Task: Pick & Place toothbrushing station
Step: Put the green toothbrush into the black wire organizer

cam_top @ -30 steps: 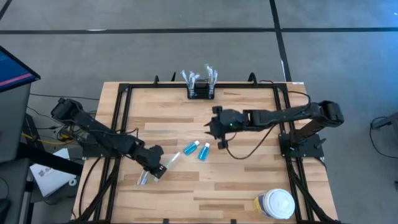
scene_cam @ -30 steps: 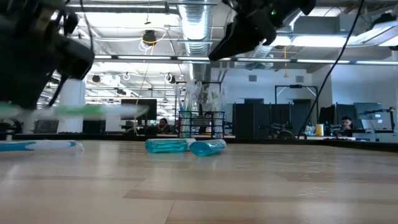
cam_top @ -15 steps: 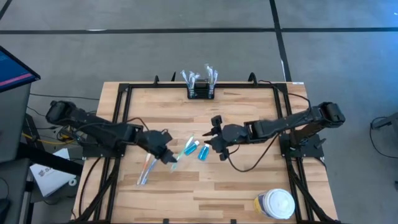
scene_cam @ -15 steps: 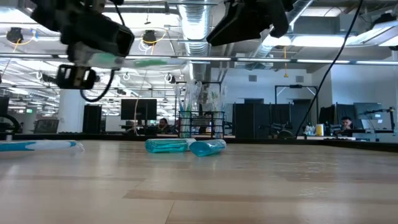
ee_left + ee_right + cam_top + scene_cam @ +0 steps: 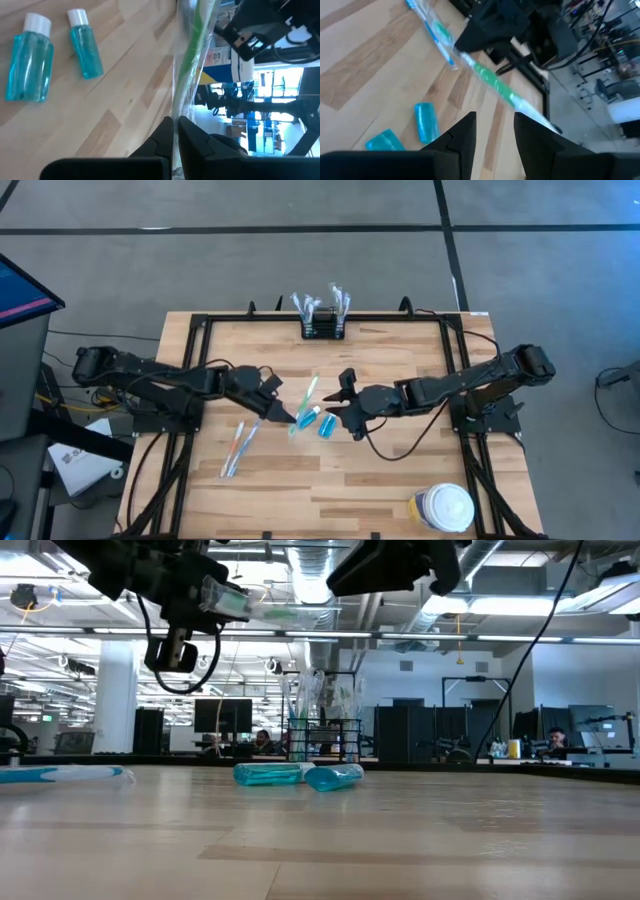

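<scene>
Pale wooden planks make up the table, framed by black rails and set on a grey floor. At its left part two wrapped toothbrushes lie side by side; the low view cuts them off at its edge, showing only a blue-tipped end. Next comes the left tool, raised off the table and closed tight on a green toothbrush in clear wrap, which sticks out past its fingers; how far the wrap reaches behind the fingers is hidden in the left wrist view. Just beside it lie two small blue bottles with white caps, close together. Near them the right tool hovers with its fingers parted and nothing between them; in the low view only its dark bulk shows, cut off by the upper edge. Well behind, at the table's far rail, stands the toothbrushing station, with wrapped items rising from it, too small to identify. At the near right corner sits a white-lidded jar.
</scene>
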`<action>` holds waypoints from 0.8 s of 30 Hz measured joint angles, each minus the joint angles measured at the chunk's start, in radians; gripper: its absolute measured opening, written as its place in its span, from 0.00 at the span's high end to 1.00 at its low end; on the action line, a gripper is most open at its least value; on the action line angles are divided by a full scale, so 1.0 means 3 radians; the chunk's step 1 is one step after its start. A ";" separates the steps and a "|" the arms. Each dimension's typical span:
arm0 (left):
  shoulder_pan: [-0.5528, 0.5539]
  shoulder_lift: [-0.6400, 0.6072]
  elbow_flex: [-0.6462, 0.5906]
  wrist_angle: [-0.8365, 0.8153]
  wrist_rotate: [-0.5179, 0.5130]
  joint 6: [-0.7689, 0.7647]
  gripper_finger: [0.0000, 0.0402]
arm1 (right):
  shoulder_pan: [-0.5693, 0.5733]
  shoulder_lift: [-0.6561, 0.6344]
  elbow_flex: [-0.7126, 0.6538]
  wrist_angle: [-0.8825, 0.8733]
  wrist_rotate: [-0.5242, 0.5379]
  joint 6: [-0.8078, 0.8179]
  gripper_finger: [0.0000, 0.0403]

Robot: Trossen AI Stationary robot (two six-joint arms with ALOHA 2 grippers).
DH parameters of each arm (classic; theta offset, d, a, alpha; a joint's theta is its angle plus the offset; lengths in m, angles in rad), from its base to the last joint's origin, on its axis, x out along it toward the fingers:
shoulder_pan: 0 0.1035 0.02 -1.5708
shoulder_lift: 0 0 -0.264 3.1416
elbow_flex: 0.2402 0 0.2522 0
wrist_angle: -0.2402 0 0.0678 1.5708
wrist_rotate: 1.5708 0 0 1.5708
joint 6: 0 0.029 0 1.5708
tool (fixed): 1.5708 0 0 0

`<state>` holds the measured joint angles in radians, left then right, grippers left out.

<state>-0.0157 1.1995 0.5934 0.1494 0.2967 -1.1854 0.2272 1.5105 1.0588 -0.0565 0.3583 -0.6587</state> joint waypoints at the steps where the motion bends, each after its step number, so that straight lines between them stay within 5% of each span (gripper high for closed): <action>1: 0.0020 0.0000 0.0000 0.0016 0.0013 0.0000 0.99 | 0.0010 0.0000 0.0001 0.0024 0.0021 -0.0037 0.70; 14: 0.0080 0.0000 0.0000 0.0199 0.0169 -0.0056 0.98 | 0.0053 0.0297 0.0009 0.0396 0.0048 -0.0397 0.70; 18: 0.0080 0.0000 0.0000 0.0208 0.0169 -0.0061 0.98 | 0.0159 0.0547 0.0129 0.0406 0.0602 -0.0582 0.70; 24: 0.0080 0.0000 0.0000 0.0209 0.0185 -0.0061 0.98 | 0.0228 0.0684 0.0178 0.0817 0.0635 -0.0717 0.70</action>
<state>0.0082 1.1995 0.5934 0.2121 0.3523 -1.2037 0.2955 1.7157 1.1123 0.1887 0.5487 -0.8737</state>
